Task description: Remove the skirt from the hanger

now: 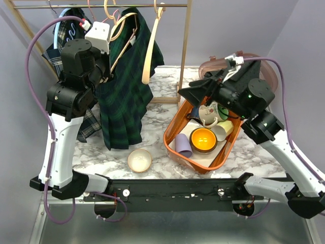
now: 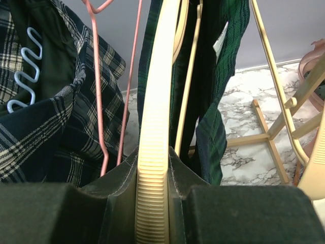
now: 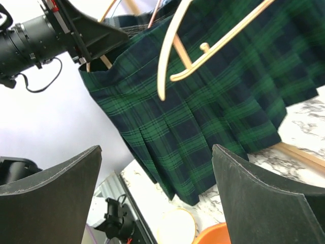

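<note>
1 soft, likely light skirt (image 3: 213, 112) hangs ahead of the wide-apart right gripper (image 3: 156, 152); pinch its waistband (image 3: 127, 56) while the left gripper (image 2: 152, 173) clamps the hanger (image 2: 155, 101).

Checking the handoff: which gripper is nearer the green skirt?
Left. Left gripper is clamped on the hanger beside the skirt; right gripper is open near the basket, apart from the skirt.

The cream hanger (image 2: 152, 152) clamped between the left jaws runs off the top edge above them, so its hook is unseen. Beyond them the green skirt (image 2: 213, 101) loses its waistband to the same edge (which hanger carries it cannot be told). From overhead, the left jaws are hidden behind their own wrist.
</note>
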You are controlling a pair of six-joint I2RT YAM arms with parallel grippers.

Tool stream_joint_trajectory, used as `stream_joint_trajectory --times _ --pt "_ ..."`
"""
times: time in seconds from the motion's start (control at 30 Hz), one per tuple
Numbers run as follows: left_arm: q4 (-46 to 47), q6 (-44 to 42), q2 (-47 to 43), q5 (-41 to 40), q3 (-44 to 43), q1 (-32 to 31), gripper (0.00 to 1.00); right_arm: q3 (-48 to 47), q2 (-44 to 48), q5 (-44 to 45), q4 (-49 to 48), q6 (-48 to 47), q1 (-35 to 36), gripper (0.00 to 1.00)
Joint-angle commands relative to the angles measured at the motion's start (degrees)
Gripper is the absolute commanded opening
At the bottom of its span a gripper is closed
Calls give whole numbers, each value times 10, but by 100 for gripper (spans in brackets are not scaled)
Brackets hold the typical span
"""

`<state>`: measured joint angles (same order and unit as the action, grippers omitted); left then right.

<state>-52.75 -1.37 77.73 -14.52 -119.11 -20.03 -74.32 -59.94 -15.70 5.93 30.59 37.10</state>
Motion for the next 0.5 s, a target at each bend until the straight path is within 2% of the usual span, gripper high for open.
stream_joint_trajectory --times 0.0,0.07,0.2,0.43,0.47 --pt "47 11 -27 1 -15 2 0 -47 -30 11 0 -19 36 96" --pt "40 11 -30 5 -17 2 0 -53 -39 34 -11 -25 68 96" --pt "33 36 -49 13 -10 2 0 -66 -61 169 -22 -44 144 99" --pt "7 73 -65 35 -9 2 0 -101 -146 254 -54 -40 254 100" --pt "3 74 -67 35 -8 2 0 -104 -155 268 -84 -42 266 100"
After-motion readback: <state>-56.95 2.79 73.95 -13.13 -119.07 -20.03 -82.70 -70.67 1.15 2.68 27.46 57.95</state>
